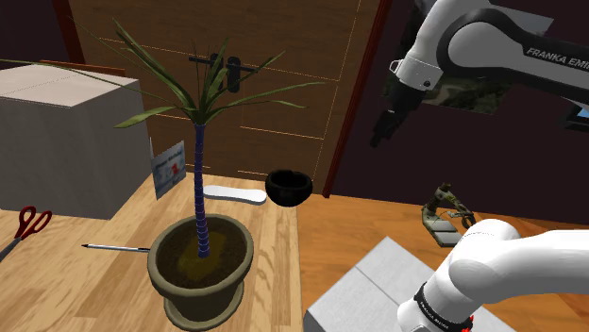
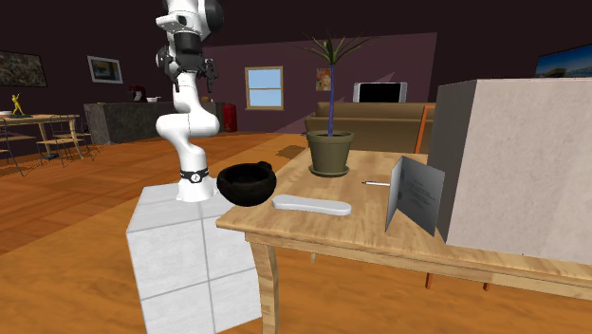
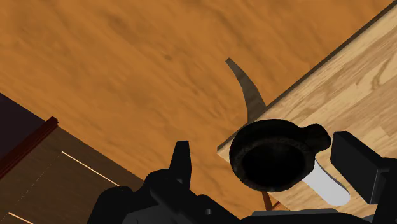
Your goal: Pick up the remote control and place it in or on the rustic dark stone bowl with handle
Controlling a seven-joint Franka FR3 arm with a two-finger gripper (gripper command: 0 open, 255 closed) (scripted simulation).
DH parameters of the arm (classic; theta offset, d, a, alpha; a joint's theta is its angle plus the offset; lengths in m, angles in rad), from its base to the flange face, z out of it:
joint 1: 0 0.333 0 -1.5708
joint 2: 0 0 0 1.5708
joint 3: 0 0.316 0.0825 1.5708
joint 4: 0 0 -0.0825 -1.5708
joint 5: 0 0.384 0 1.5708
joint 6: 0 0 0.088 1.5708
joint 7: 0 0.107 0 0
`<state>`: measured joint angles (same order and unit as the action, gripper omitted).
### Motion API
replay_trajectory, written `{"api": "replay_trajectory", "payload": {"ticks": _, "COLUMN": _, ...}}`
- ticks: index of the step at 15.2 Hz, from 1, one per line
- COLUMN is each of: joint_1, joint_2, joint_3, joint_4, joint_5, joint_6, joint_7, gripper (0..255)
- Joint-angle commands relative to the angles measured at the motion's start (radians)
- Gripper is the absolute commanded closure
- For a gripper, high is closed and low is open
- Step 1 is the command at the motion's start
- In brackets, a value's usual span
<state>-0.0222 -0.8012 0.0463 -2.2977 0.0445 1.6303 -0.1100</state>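
Observation:
The remote control [image 1: 236, 194] [image 2: 311, 204] is a flat, pale, elongated thing lying on the wooden table [image 1: 276, 247], right beside the bowl. The dark bowl with a stubby handle [image 1: 289, 186] [image 2: 248, 182] [image 3: 273, 156] stands at the table's corner and looks empty. My gripper [image 1: 385, 127] [image 2: 188, 72] [image 3: 264, 147] hangs high in the air, off the table's edge and well above the bowl. Its fingers [image 3: 182, 162] stand wide apart with nothing between them. In the wrist view one end of the remote [image 3: 327, 186] pokes out past the bowl.
A potted plant [image 1: 201, 259] [image 2: 330, 152] stands mid-table with long leaves. A big grey box [image 1: 66, 141] [image 2: 512, 171], a folded card [image 1: 170, 168] [image 2: 416, 194], a pen [image 1: 118, 248] and red scissors [image 1: 28, 224] share the table. My white stand [image 2: 194, 256] is beside the bowl corner.

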Motion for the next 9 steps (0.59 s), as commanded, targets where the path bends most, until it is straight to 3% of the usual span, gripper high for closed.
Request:
{"api": "replay_trajectory", "payload": {"ticks": 1, "joint_1": 0.0, "joint_2": 0.0, "joint_3": 0.0, "joint_4": 0.0, "joint_5": 0.0, "joint_6": 0.0, "joint_7": 0.0, "gripper": 0}}
{"api": "replay_trajectory", "payload": {"ticks": 9, "joint_1": 0.05, "joint_2": 0.266, "joint_3": 0.039, "joint_4": 0.052, "joint_5": 0.003, "joint_6": 0.186, "joint_7": -0.073, "gripper": 0}}
